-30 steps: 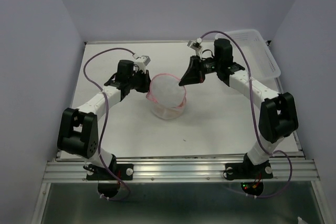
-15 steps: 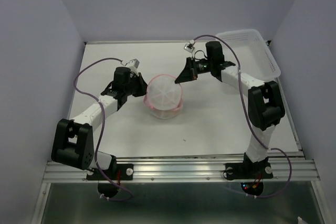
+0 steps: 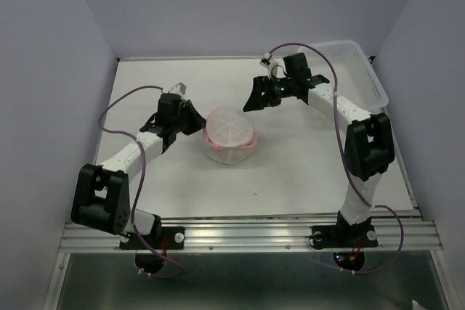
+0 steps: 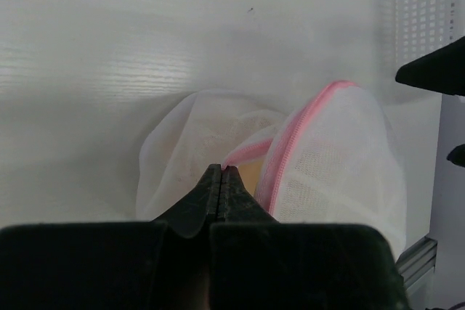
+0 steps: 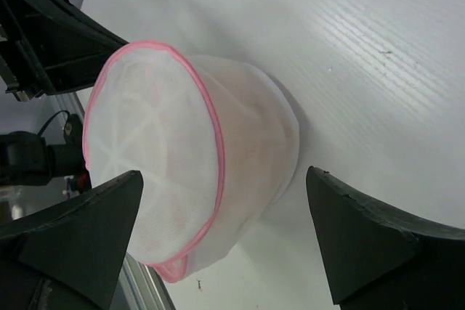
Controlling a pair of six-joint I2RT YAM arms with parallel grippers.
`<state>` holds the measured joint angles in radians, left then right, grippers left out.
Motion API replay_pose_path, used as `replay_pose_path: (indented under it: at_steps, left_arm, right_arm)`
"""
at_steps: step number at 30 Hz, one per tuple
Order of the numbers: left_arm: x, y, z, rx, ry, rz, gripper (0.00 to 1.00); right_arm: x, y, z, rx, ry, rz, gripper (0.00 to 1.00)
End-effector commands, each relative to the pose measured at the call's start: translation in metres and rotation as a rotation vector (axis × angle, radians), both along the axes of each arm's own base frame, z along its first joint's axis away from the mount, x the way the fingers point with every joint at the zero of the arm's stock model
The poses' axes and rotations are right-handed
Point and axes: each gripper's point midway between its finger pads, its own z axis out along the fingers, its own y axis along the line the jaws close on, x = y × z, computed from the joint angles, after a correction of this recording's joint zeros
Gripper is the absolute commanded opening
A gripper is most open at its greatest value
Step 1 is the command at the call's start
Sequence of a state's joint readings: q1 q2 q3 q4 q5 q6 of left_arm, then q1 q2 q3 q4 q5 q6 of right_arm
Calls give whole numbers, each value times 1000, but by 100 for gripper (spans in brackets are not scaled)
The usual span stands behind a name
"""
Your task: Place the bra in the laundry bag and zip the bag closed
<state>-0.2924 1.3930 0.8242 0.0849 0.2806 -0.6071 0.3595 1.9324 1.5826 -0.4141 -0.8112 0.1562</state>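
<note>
The laundry bag (image 3: 230,134), a white mesh dome with a pink zipper rim, sits mid-table between the two arms. A tan tint of the bra (image 5: 251,132) shows faintly through the mesh. My left gripper (image 3: 197,124) is at the bag's left side. In the left wrist view that gripper (image 4: 221,169) is shut on a fold of the pink zipper rim (image 4: 251,152). My right gripper (image 3: 251,99) hangs just beyond the bag's far right side, apart from it. Seen from the right wrist, the gripper (image 5: 224,173) stands wide open, facing the bag (image 5: 167,143), with nothing between its fingers.
A clear plastic basket (image 3: 357,70) stands at the back right corner, behind the right arm. White table surface (image 3: 305,165) surrounds the bag, with the table's near rail (image 3: 247,234) in front of it.
The right gripper has opened wide and come down near the bag. The bag has settled a little lower. The left gripper still pinches the rim.
</note>
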Motion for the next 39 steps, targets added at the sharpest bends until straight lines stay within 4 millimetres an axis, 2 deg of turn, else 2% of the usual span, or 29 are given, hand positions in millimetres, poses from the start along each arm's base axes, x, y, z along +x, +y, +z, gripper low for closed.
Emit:
replay_pose_path:
  at_steps: [1,2,3,4,5,6,7,8,9,10,11,13,14,15,16,17,18,20,21,22,24,26,30,31,33,36,39]
  left_arm:
    - [0,10,-1,-16,28,96,0]
    - [-1,14,-6,-30,63,159,0]
    - [-6,17,-13,-35,89,181,0]
    - [-7,22,-15,-70,114,252,0]
    - [-8,23,-16,-86,115,274,0]
    - [-17,25,-27,-94,144,296,0]
    - [-18,30,-25,-113,134,337,0]
    - [-20,31,-25,-146,145,370,0]
    - [-28,34,-34,-157,169,400,0]
    - [-31,37,-34,-175,175,430,0]
    - [-32,40,-26,-196,150,455,0]
    - [-39,44,-28,-245,172,516,0]
    - [-41,47,-22,-271,148,532,0]
    - [-42,47,-18,-292,143,545,0]
    - [-41,48,-14,-319,136,570,0]
    - [-41,52,-6,-334,109,592,0]
    - [-39,55,-2,-353,100,618,0]
    - [-38,57,7,-374,75,637,0]
    - [-38,58,10,-379,69,642,0]
    - [-35,59,16,-387,58,649,0]
    - [-32,62,22,-385,50,672,0]
    - [-28,63,29,-399,31,693,0]
    - [-26,61,34,-431,25,722,0]
    - [-26,60,35,-434,24,722,0]
    - [-28,58,34,-442,27,736,0]
    - [-33,57,31,-449,34,752,0]
    - [-42,55,23,-451,61,778,0]
  right_arm:
    - [9,-16,60,-12,-178,-110,100]
    - [11,-21,62,-21,-187,-156,100]
    - [16,-28,79,-5,-218,-254,100]
    - [10,-33,64,-7,-179,-296,100]
    - [14,-32,76,67,-171,-368,100]
    - [10,-39,87,94,-182,-408,100]
    - [2,-41,75,97,-147,-422,100]
    - [0,-40,79,130,-135,-438,100]
    - [-2,-42,79,128,-138,-445,100]
    - [-4,-44,81,129,-153,-442,100]
    - [-11,-47,84,136,-199,-436,100]
    - [-12,-59,84,130,-230,-505,100]
    - [-24,-58,84,119,-253,-521,100]
    - [-28,-60,83,88,-283,-555,100]
    - [-17,-79,82,1,-363,-706,100]
    - [-28,-83,81,-97,-423,-743,100]
    - [-16,-117,84,-198,-489,-918,100]
    - [-12,-145,94,-223,-535,-1076,100]
    - [-10,-155,107,-169,-549,-1170,100]
    - [-11,-161,105,-165,-544,-1211,100]
    - [-13,-151,113,-122,-547,-1158,100]
    - [-20,-126,118,-42,-517,-1032,100]
    - [-37,-78,110,108,-364,-835,100]
    - [-48,-57,105,136,-319,-708,100]
    - [-58,-33,89,147,-212,-604,100]
    - [-74,-2,67,152,-90,-494,100]
    - [-90,20,50,167,33,-431,100]
